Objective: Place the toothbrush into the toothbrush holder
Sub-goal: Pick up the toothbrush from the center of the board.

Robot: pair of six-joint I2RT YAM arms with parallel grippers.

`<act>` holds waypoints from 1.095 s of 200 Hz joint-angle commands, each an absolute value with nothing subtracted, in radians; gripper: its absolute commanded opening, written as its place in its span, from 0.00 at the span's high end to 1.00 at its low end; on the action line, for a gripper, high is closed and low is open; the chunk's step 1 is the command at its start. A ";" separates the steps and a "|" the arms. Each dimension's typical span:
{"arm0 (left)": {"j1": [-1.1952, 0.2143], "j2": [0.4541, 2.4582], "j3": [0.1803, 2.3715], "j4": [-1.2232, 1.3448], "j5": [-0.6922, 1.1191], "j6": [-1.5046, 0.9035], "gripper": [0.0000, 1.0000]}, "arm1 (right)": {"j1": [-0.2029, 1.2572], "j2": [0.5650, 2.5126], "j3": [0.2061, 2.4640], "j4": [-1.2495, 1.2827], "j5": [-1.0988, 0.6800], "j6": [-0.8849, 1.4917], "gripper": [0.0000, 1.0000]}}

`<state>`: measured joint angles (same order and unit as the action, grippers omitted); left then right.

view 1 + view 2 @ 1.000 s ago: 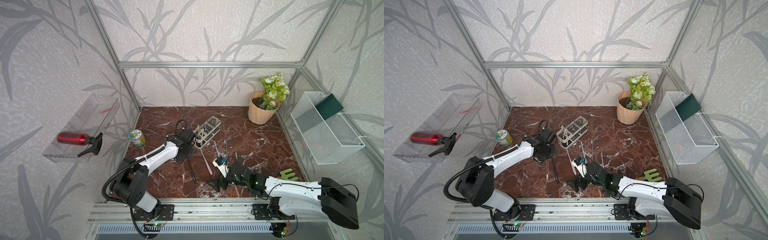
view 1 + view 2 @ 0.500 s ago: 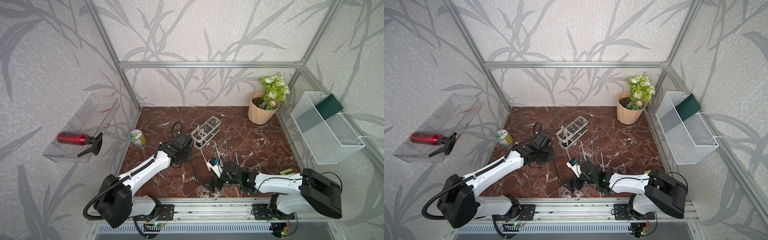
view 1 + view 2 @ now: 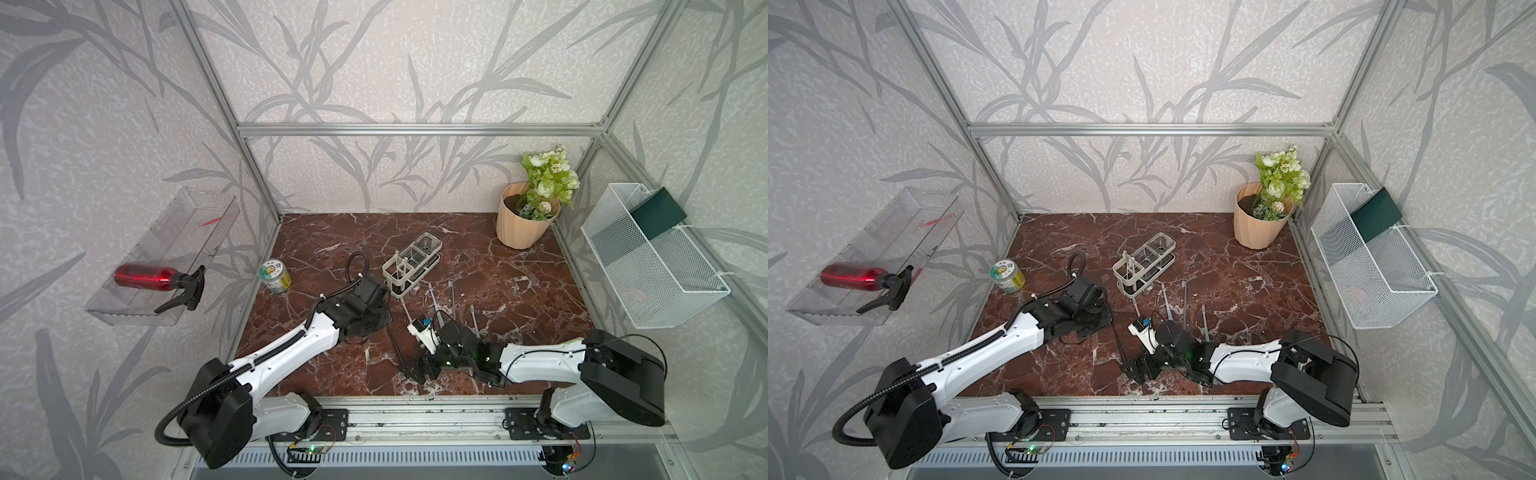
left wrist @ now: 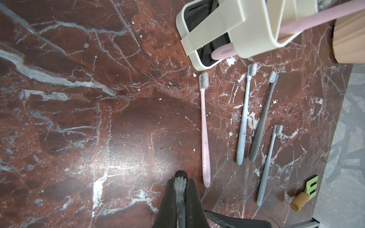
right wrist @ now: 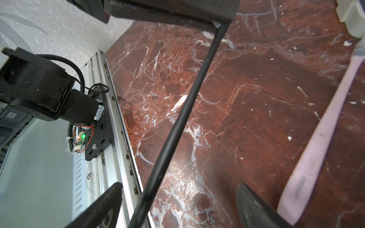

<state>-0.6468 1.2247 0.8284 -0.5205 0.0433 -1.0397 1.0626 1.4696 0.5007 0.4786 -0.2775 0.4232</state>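
Found the left gripper (image 4: 180, 189) pressed shut on the black toothbrush (image 4: 180, 182), with both fingers (image 4: 169, 199) pinching it at the head and the grey bristles showing between the tips. Followed the same black toothbrush (image 5: 185, 110) away from that grip and down between the fingers (image 5: 110, 203) of the right gripper (image 5: 179, 185). Saw those fingers spread wide on either side of the handle, with marble showing in the right gap and the metal rail in the left. Could not tell whether either finger touched it.

Picked out the brush in both top views as a thin dark line (image 3: 395, 347) running from the left gripper (image 3: 380, 322) to the right gripper (image 3: 417, 368), near the front of the marble table (image 3: 519, 291). Could not tell whether its tail end rested on the marble.

Noted the toothbrush holder (image 3: 411, 266) standing upright farther back, near the left wrist and apart from the held brush. Saw a pink toothbrush (image 4: 306, 21) leaning inside the holder. Counted four loose toothbrushes flat on the marble beside it: pink (image 4: 204, 128), blue-grey (image 4: 244, 118), dark grey (image 4: 262, 118) and blue-grey (image 4: 268, 163).
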 commanded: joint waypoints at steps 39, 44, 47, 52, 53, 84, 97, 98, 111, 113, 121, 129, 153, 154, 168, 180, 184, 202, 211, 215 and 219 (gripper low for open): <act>-0.652 1.187 0.815 -0.504 0.020 -1.069 1.00 | 1.060 1.515 0.543 0.531 -0.342 0.442 0.33; -0.652 1.189 0.815 -0.505 0.020 -1.069 1.00 | 1.060 1.517 0.544 0.531 -0.342 0.444 0.35; -0.653 1.190 0.814 -0.504 0.020 -1.069 1.00 | 1.061 1.517 0.543 0.531 -0.342 0.445 0.36; -0.653 1.189 0.812 -0.503 0.020 -1.069 1.00 | 1.060 1.518 0.544 0.531 -0.344 0.444 0.38; -0.652 1.189 0.812 -0.503 0.020 -1.069 1.00 | 1.061 1.519 0.544 0.531 -0.345 0.444 0.39; -0.655 1.185 0.802 -0.509 0.010 -1.066 1.00 | 1.061 1.526 0.548 0.531 -0.348 0.445 0.55; -0.654 1.183 0.802 -0.515 0.004 -1.063 1.00 | 1.060 1.529 0.551 0.529 -0.353 0.445 0.63; -0.653 1.183 0.802 -0.515 0.003 -1.063 1.00 | 1.060 1.529 0.551 0.529 -0.353 0.445 0.63; -0.654 1.180 0.802 -0.518 -0.001 -1.062 1.00 | 1.059 1.537 0.555 0.528 -0.359 0.447 0.67; -0.653 1.180 0.802 -0.518 -0.001 -1.062 1.00 | 1.060 1.538 0.555 0.527 -0.360 0.446 0.68; -0.654 1.178 0.804 -0.520 -0.005 -1.062 1.00 | 1.059 1.543 0.559 0.527 -0.366 0.447 0.69; -0.652 1.177 0.805 -0.520 -0.008 -1.062 1.00 | 1.060 1.548 0.561 0.527 -0.371 0.449 0.72; -0.653 1.171 0.805 -0.515 -0.014 -1.057 1.00 | 1.059 1.560 0.569 0.525 -0.380 0.451 0.78; -0.654 1.171 0.805 -0.515 -0.014 -1.058 1.00 | 1.059 1.560 0.568 0.524 -0.380 0.452 0.78; -0.653 1.171 0.809 -0.515 -0.016 -1.056 1.00 | 1.059 1.561 0.570 0.523 -0.379 0.452 0.83; -0.652 1.169 0.812 -0.519 -0.015 -1.056 1.00 | 1.058 1.559 0.571 0.519 -0.376 0.453 0.88; -0.653 1.169 0.813 -0.520 -0.014 -1.055 1.00 | 1.058 1.556 0.569 0.518 -0.376 0.454 0.90; -0.652 1.163 0.821 -0.538 -0.022 -1.053 0.94 | 1.057 1.544 0.566 0.512 -0.370 0.452 1.00; -0.652 1.157 0.828 -0.546 -0.026 -1.048 0.85 | 1.057 1.537 0.563 0.507 -0.368 0.450 1.00; -0.651 1.153 0.833 -0.552 -0.030 -1.044 0.82 | 1.054 1.535 0.563 0.505 -0.367 0.450 1.00; -0.651 1.149 0.838 -0.559 -0.033 -1.041 0.78 | 1.055 1.531 0.562 0.505 -0.367 0.448 1.00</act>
